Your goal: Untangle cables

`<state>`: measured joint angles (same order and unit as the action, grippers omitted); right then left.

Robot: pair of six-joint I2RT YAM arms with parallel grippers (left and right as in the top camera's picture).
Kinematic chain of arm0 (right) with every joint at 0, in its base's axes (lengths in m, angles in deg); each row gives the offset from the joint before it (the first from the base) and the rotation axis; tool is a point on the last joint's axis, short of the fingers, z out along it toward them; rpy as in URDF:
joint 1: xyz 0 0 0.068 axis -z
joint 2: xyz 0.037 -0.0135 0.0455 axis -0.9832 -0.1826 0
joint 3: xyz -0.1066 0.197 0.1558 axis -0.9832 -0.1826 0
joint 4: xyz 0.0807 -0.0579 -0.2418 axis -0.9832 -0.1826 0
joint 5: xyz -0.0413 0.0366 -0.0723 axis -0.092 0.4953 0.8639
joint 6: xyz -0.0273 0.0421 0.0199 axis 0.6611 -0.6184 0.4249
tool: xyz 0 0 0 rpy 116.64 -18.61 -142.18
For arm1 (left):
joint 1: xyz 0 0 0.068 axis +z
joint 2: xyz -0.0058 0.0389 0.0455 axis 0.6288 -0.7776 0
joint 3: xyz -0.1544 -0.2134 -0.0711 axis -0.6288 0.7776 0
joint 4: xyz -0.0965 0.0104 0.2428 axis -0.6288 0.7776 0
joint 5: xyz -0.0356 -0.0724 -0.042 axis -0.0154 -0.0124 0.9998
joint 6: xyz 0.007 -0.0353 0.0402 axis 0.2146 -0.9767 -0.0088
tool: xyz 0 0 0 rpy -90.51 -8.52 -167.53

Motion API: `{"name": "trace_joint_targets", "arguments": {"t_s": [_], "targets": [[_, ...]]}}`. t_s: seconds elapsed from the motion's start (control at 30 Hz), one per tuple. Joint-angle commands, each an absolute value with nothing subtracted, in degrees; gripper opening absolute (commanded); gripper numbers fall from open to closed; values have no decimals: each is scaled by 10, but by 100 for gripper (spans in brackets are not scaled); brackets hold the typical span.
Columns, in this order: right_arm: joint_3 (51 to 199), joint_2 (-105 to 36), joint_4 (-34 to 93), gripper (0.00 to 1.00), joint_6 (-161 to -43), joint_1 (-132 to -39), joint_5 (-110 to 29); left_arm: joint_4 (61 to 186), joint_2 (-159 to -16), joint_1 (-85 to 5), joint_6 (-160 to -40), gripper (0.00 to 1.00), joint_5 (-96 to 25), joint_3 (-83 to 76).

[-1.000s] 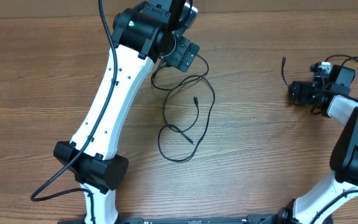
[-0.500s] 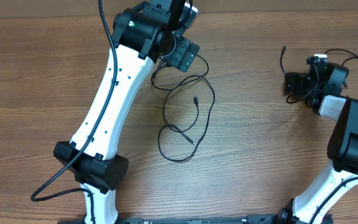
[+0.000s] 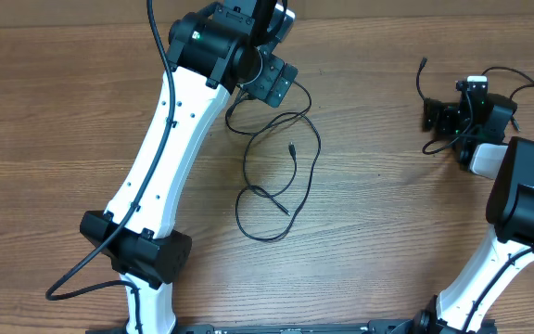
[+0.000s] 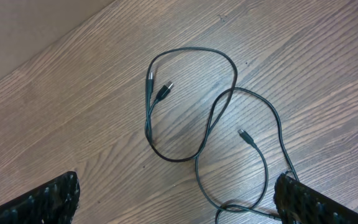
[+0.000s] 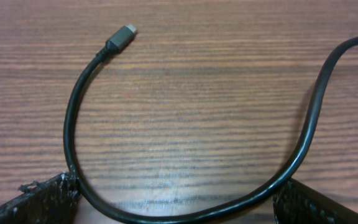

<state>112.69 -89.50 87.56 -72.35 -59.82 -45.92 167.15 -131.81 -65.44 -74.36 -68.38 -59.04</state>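
Thin black cables (image 3: 290,176) lie in loose overlapping loops on the wooden table, mid-left. In the left wrist view these cables (image 4: 213,118) show three small plug ends, and one loop runs close to the right finger. My left gripper (image 3: 274,83) hovers over their far end, and there the left gripper (image 4: 176,208) stands open and holds nothing. A separate black cable (image 3: 422,79) lies at the far right. My right gripper (image 3: 437,116) is at it. In the right wrist view this cable (image 5: 73,112) curves between the wide-open jaws of the right gripper (image 5: 179,210), plug end away.
The left arm (image 3: 170,139) stretches diagonally from the near left across the table. A thick black arm cable (image 3: 72,278) loops beside its base. The right arm's base (image 3: 527,213) stands at the near right. The table's far edge (image 4: 48,46) shows in the left wrist view.
The right gripper has shifted a little farther away, turning toward the separate cable. The left arm and the looped cables have not moved.
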Motion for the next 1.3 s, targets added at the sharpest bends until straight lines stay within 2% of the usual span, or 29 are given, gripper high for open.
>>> {"name": "trace_joint_targets", "arguments": {"t_s": [0.0, 0.33, 0.53, 1.0, 1.27], "targets": [[1095, -968, 863, 100, -752, -605, -463, 1671, -1322, -651, -741, 100, -679, -599], [1095, -969, 955, 100, -752, -606, -475, 1671, -1322, -652, -741, 100, -679, -599], [1096, -921, 941, 100, -782, -606, -492, 1671, -1322, -652, -741, 100, -679, -599], [1096, -646, 655, 100, -701, -606, -483, 1671, -1322, -652, -741, 100, -679, -599], [1096, -587, 520, 100, -656, -606, -304, 1671, -1322, -652, -741, 100, -679, -599]]}}
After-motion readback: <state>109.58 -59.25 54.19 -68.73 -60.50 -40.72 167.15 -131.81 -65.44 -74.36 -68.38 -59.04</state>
